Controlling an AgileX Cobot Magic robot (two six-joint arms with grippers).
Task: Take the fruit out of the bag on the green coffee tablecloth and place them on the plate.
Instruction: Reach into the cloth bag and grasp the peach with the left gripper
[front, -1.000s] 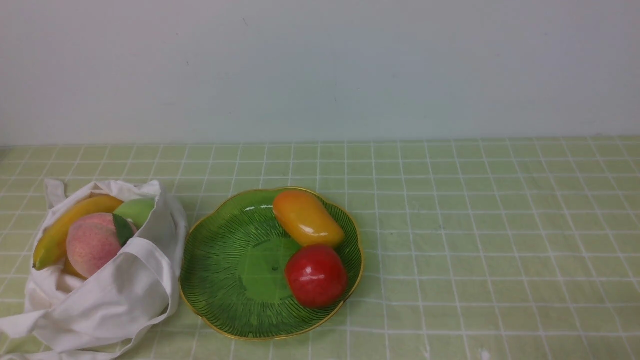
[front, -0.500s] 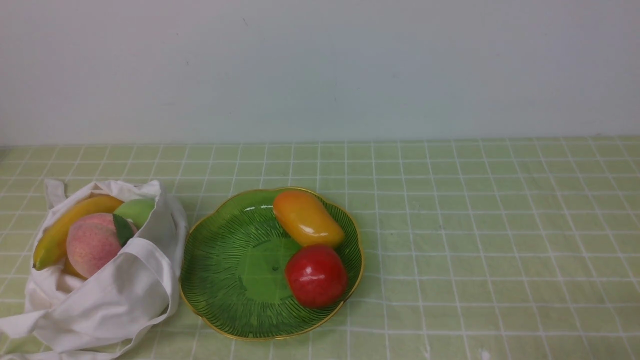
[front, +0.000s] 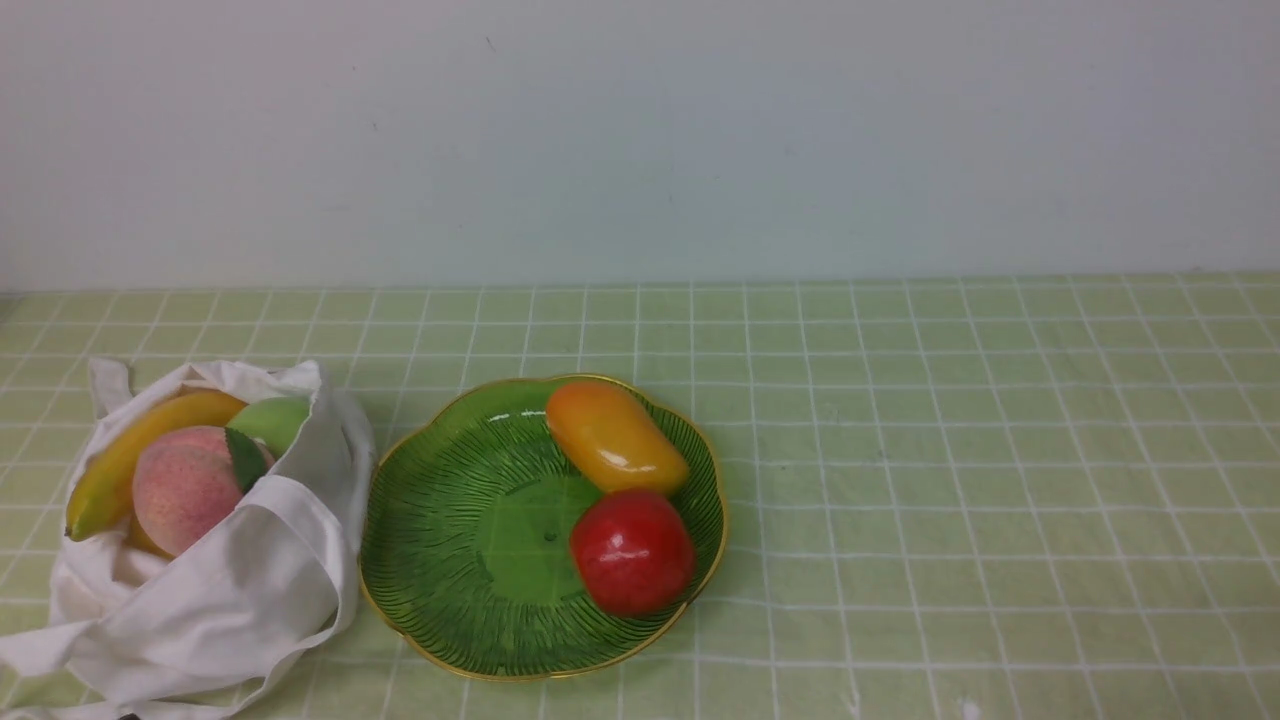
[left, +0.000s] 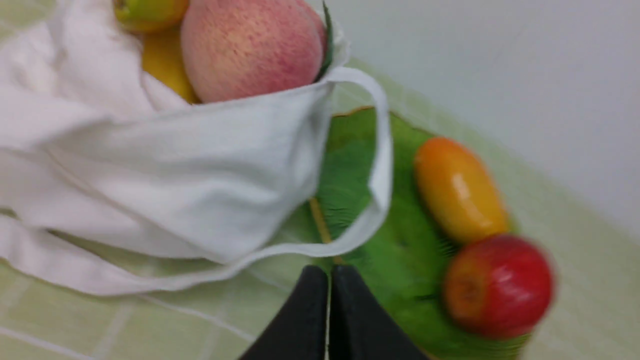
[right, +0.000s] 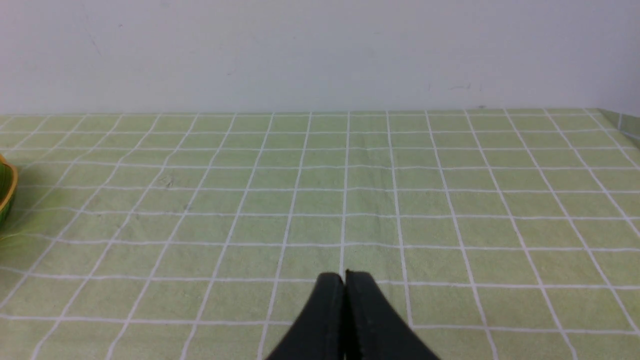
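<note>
The left gripper (left: 328, 272) is closed: its 2 black fingers press flat against each other with nothing between them. The wrist is rolled, so the line where table meets wall (front: 640, 140) runs slantwise across the left wrist view, which is a little blurred. The gripper hangs well above the tablecloth (front: 950, 450), its tip aimed at the near rim of the plate (front: 450, 560), just beside the spot where a loop of the bag's strap (left: 382, 165) lies over that rim.

The right gripper (right: 344, 276) is also closed and empty, its 2 fingers meeting in a thin seam. That wrist is held level and faces the wall squarely across bare cloth; only a sliver of the plate's gold rim shows at the edge of its view. Neither arm reaches into the front view.

The bag (front: 230, 590) lies slumped at the table's left, touching the plate, its mouth open. Inside it, the peach (front: 185, 490) sits on top, with the banana (front: 120, 460) along its far left side, the green apple (front: 270, 420) behind it and a yellow fruit (left: 165, 65) partly hidden beneath. On the plate's right half, an orange-yellow mango-shaped fruit (front: 615, 438) and a red apple (front: 632, 550) rest touching each other.
</note>
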